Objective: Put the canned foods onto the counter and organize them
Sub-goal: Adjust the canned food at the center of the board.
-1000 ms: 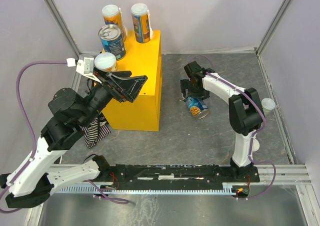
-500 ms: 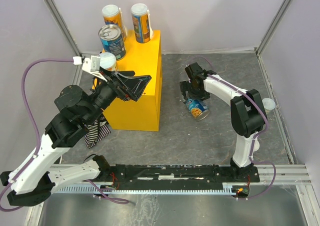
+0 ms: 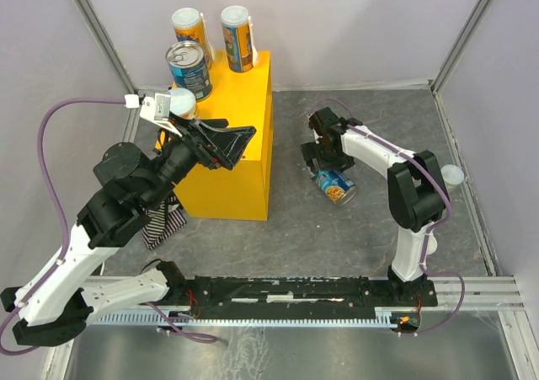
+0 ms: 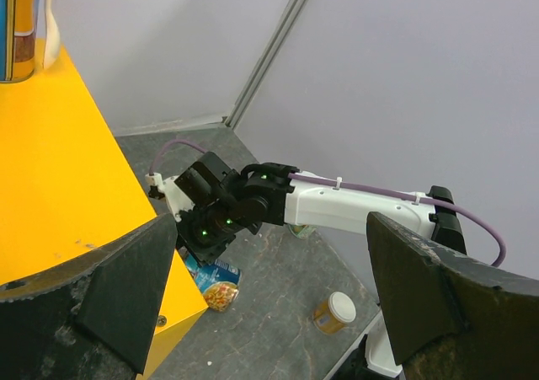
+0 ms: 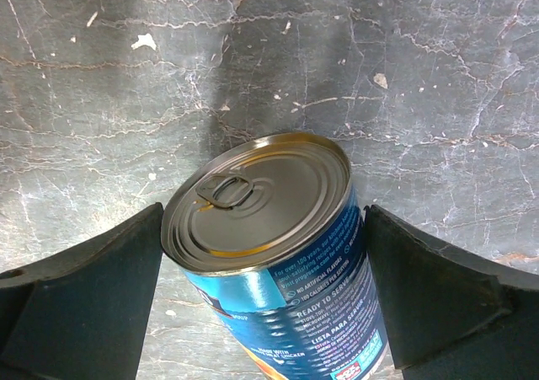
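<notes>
- Counter [image 3: 246, 186]: a bright yellow box standing at the left rear of the grey marbled floor [image 3: 337, 245], close to the left wall.
- Cans on the counter: four.
  - Two tall cans with white lids stand upright at the back, the orange-labelled one [image 3: 189, 28] left of the yellow-and-blue one [image 3: 237, 36].
  - A blue can with a silver pull-tab top [image 3: 187, 68] stands just in front of them at the left edge.
  - A white-lidded can [image 3: 180, 104] stands nearer again, partly hidden behind the left arm.
- Cans off the counter: three.
  - A blue-labelled can [image 3: 335, 184] lies tipped on the floor to the right of the counter, well apart from it.
  - Two small white-lidded cans stand upright near the right wall.
- Left gripper [image 3: 238, 148]: it hovers above the counter's top with jaws spread wide and nothing between them.
- Right gripper [image 3: 327, 163]: it is lowered over the tipped blue-labelled can.
  - Its jaws are spread wide and straddle the can's pull-tab end, one finger close on each side.
  - The wrist view does not settle whether the fingers touch the can.
  - The can rests on the floor.
- Striped cloth [image 3: 160, 220]: it lies on the floor at the counter's near left corner, partly under the left arm.
</notes>
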{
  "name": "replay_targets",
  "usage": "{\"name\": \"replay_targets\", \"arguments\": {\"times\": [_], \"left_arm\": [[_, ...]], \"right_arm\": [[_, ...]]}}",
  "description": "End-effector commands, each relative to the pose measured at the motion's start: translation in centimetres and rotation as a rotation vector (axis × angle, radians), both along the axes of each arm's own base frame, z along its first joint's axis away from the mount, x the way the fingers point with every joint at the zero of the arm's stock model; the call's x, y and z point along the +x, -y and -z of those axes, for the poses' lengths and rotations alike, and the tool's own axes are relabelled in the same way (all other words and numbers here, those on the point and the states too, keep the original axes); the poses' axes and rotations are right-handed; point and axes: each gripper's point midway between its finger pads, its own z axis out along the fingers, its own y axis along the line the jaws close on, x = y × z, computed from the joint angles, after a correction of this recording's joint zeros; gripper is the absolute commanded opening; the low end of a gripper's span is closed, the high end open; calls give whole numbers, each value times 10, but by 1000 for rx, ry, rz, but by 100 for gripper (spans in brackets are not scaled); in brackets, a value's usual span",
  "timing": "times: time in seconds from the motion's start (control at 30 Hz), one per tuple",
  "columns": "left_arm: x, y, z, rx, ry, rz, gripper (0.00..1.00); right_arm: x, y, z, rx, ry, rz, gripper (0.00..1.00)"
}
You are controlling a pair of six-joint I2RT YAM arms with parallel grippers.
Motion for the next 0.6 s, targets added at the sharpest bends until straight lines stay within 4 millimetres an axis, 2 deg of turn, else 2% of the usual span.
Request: {"name": "replay_targets", "arguments": {"times": [0.0, 0.13, 0.27, 0.4, 0.57], "left_arm": [[-6, -2, -24, -71, 39, 19, 99], [-6, 0, -22, -72, 35, 24, 99], [-6, -2, -22, -77, 34, 21, 99], [-6, -3, -22, -78, 32, 18, 99], [-7, -3, -21, -79, 28, 17, 98]], "right_arm": [[-29, 18, 25, -122, -133, -57, 99], [-37, 21, 40, -165, -173, -74, 96], [-33, 12, 33, -110, -130, -48, 82], [-6, -13, -10, 61, 27, 3, 55], [23, -32, -70, 186, 192, 36, 48]]}}
